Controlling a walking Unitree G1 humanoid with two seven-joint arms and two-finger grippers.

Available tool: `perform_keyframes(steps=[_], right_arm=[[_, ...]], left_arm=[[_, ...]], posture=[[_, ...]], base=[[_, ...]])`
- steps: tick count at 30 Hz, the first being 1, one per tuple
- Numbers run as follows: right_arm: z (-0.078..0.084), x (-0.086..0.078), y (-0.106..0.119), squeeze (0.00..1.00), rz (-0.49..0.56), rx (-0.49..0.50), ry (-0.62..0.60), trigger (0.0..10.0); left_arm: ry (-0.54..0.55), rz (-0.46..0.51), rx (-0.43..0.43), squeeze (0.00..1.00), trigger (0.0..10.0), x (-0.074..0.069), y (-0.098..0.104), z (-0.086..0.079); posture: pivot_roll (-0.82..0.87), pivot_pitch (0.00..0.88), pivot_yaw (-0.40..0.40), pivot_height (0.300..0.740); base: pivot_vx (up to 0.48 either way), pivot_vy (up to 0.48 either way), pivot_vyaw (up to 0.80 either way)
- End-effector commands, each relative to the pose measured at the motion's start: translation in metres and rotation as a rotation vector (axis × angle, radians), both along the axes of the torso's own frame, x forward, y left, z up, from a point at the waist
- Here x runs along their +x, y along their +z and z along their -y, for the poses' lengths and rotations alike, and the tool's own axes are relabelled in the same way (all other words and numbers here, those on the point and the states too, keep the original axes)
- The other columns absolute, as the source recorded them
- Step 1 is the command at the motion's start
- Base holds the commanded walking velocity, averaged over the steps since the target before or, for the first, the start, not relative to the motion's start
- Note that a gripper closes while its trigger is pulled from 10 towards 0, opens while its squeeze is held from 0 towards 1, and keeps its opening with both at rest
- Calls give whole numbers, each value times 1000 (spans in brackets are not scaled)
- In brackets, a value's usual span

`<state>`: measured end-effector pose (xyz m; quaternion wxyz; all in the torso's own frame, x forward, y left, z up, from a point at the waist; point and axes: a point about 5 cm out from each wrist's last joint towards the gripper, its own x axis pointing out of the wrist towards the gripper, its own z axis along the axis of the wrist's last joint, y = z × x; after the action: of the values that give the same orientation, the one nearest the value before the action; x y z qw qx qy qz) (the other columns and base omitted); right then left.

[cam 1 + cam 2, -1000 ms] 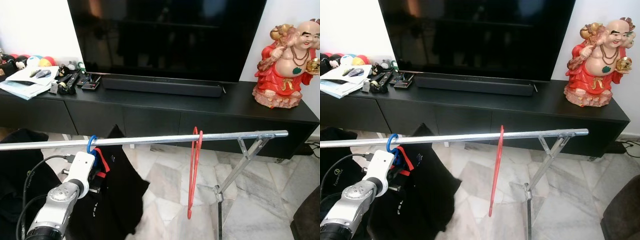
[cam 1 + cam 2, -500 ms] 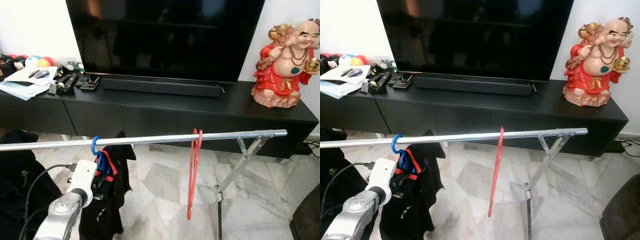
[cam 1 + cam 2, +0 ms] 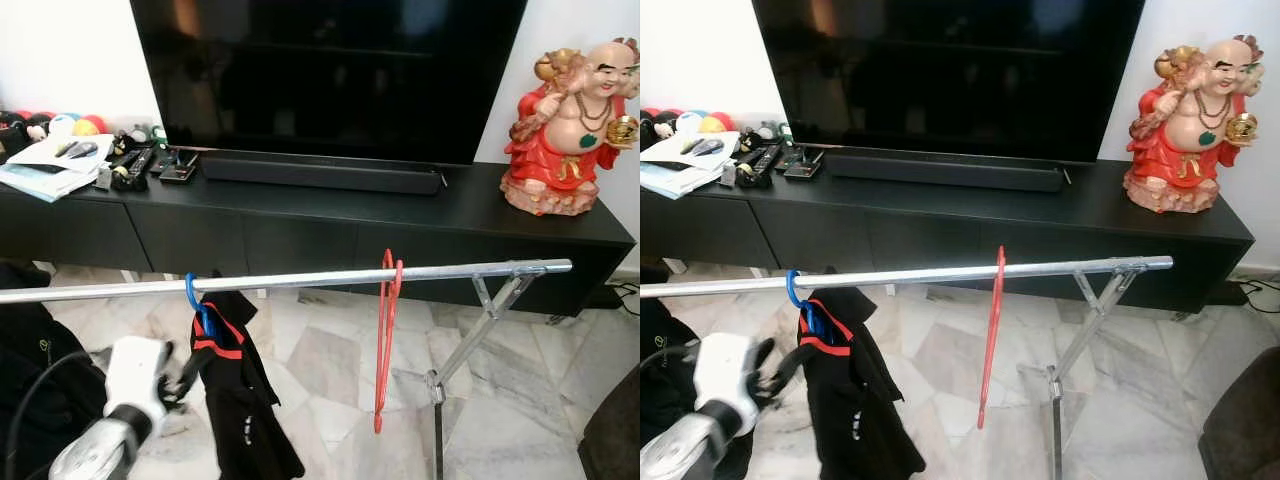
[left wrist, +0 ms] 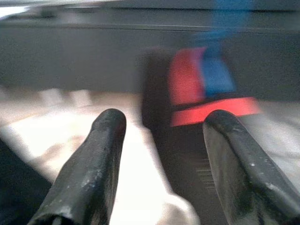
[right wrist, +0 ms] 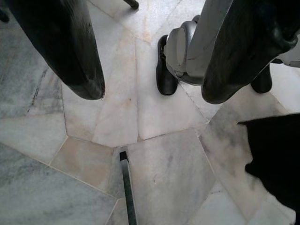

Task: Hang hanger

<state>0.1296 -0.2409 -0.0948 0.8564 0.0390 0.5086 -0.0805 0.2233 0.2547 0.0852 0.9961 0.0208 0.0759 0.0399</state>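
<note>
— Marble floor (image 3: 320, 370) lay pale under us, and behind it we had the black TV cabinet (image 3: 300, 215) with the big dark television (image 3: 330, 75), a soundbar (image 3: 320, 172) along its foot, remotes and papers (image 3: 50, 160) at the left end and a red laughing figurine (image 3: 570, 130) at the right.

— And the rail?

— We saw the metal clothes rail (image 3: 300, 280) running across in front of the cabinet, propped on its slanted leg (image 3: 470, 335) at the right. On it, the blue hanger (image 3: 197, 300) hooked over the bar towards the left, carrying a black garment with red trim (image 3: 240, 400) that hung straight down.

— Was our left hand (image 4: 161, 154) on it?

— No. We had it low and just left of the garment, apart from it, its two black fingers (image 4: 93, 173) spread wide with nothing between them; through the gap the wrist camera caught the blurred red trim and the blue hanger.

— Anything else on the rail?

— A bare red hanger (image 3: 385, 340), further right, hanging edge-on.

— Our right hand (image 5: 150, 70)?

— Down by our side, fingers parted over the marble, with our own foot (image 5: 176, 51) and a dark cloth (image 5: 276, 159) below.
</note>
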Motion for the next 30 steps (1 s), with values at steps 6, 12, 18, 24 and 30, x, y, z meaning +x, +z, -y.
perform_keyframes(steps=[6, 12, 18, 24, 30], right_arm=[[0, -2, -1, 0, -17, -7, 9, 10000], [-1, -2, -1, 0, -13, -7, -18, 10000], [-3, -2, -2, 0, -19, -5, -42, 10000], [-2, -6, -3, 0, -41, 4, -68, 10000], [-3, -8, -4, 0, -47, 7, -81, 10000]], left_arm=[[120, -419, 105, 0, 10000, -27, -89, -30], [64, -646, 5, 0, 10000, -49, -135, -14], [-10, -869, 45, 0, 10000, -71, -166, 10], [32, -867, -9, 0, 10000, -67, -172, 24], [-37, -902, 27, 0, 10000, -70, -175, 31]], posture=[[-16, 0, 16, 740], [-43, 0, 15, 740], [-71, 0, 14, 740], [-78, 0, 13, 740], [-85, 0, 25, 740]], base=[[0, 0, 0], [0, 0, 0], [0, 0, 0], [0, 0, 0], [0, 0, 0]])
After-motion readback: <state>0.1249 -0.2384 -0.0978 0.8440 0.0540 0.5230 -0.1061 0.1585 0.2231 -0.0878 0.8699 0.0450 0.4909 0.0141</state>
